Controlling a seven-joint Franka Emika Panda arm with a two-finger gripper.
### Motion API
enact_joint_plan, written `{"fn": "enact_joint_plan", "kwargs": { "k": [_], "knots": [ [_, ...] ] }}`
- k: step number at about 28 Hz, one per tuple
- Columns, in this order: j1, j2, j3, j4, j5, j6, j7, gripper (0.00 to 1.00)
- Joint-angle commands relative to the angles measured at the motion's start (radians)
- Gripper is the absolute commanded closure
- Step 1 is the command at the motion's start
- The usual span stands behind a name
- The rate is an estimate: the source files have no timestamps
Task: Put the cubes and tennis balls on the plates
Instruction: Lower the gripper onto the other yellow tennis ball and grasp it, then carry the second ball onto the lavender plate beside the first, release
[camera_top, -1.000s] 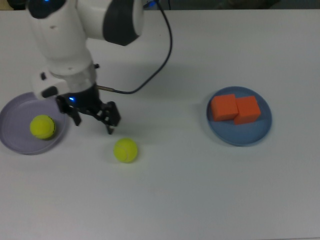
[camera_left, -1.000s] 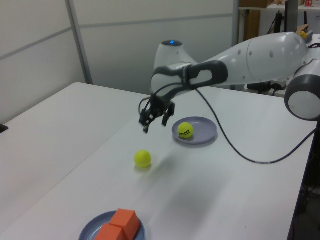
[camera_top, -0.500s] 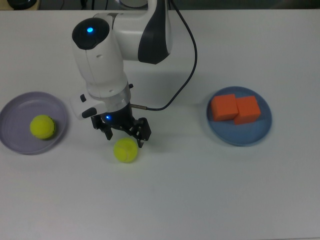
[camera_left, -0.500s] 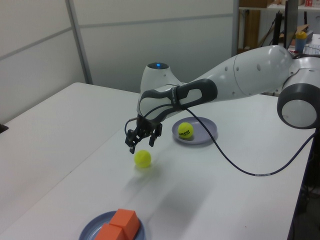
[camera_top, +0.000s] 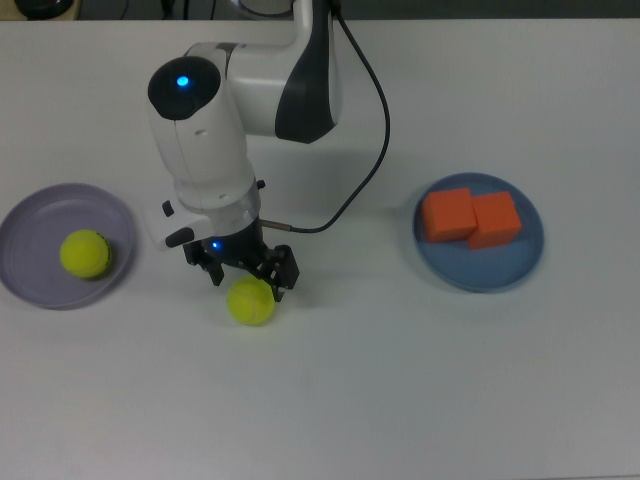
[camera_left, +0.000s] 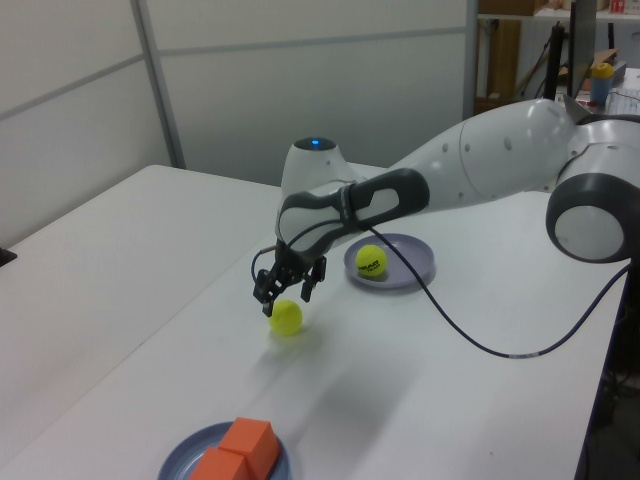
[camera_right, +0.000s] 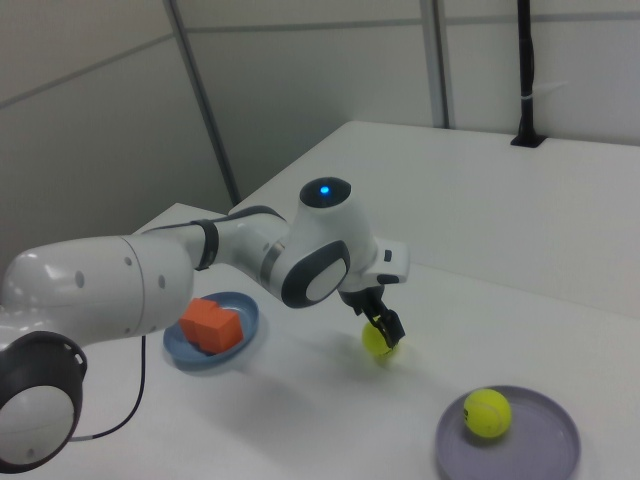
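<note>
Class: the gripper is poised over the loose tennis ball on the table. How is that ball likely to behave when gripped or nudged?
The loose ball is round and sits on flat bare table, so a nudge would probably roll it. Its fuzzy surface should give the open gripper fair friction. It likely squashes slightly rather than breaking.

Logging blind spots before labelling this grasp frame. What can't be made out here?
- Contact between gripper and the loose fuzzy yellow-green tennis ball: top view's wrist covers it; right view's finger overlaps the ball.
- Arm base: cropped in all views.
- Orange cubes on blue plate: cut by left view's bottom edge.
</note>
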Motion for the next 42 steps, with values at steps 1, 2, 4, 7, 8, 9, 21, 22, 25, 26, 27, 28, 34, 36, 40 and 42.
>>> {"fn": "enact_joint_plan", "kwargs": {
  "k": [1, 2, 4, 7, 8, 9, 21, 22, 25, 26, 27, 28, 34, 36, 40, 42],
  "knots": [
    [0.008, 0.049, 0.003, 0.011, -0.024, 0.055, 0.022, 0.05],
    [0.008, 0.051, 0.003, 0.011, -0.027, 0.055, 0.022, 0.14],
    [0.008, 0.051, 0.003, 0.011, -0.027, 0.055, 0.022, 0.37],
    [0.008, 0.049, 0.005, 0.011, -0.018, 0.055, 0.028, 0.83],
    [0.008, 0.048, 0.003, 0.011, -0.015, 0.055, 0.047, 1.00],
    [0.007, 0.048, 0.003, 0.011, -0.015, 0.055, 0.054, 1.00],
    [-0.049, -0.090, -0.104, 0.011, -0.005, 0.036, 0.059, 1.00],
    [-0.052, -0.092, -0.130, 0.011, -0.005, 0.031, 0.059, 1.00],
    [-0.084, -0.086, -0.213, 0.008, 0.005, 0.020, 0.054, 1.00],
    [-0.096, -0.084, -0.224, 0.005, 0.008, 0.020, 0.051, 1.00],
    [-0.110, -0.081, -0.231, 0.002, 0.010, 0.022, 0.050, 1.00],
    [-0.124, -0.077, -0.233, 0.002, 0.010, 0.022, 0.045, 1.00],
    [-0.190, -0.032, -0.234, -0.011, 0.010, 0.028, -0.004, 1.00],
    [-0.190, -0.012, -0.234, -0.014, 0.010, 0.029, -0.010, 1.00],
    [-0.187, 0.003, -0.231, -0.018, 0.010, 0.031, -0.013, 1.00],
    [-0.184, 0.017, -0.230, -0.018, 0.010, 0.031, -0.012, 1.00]
  ]
}}
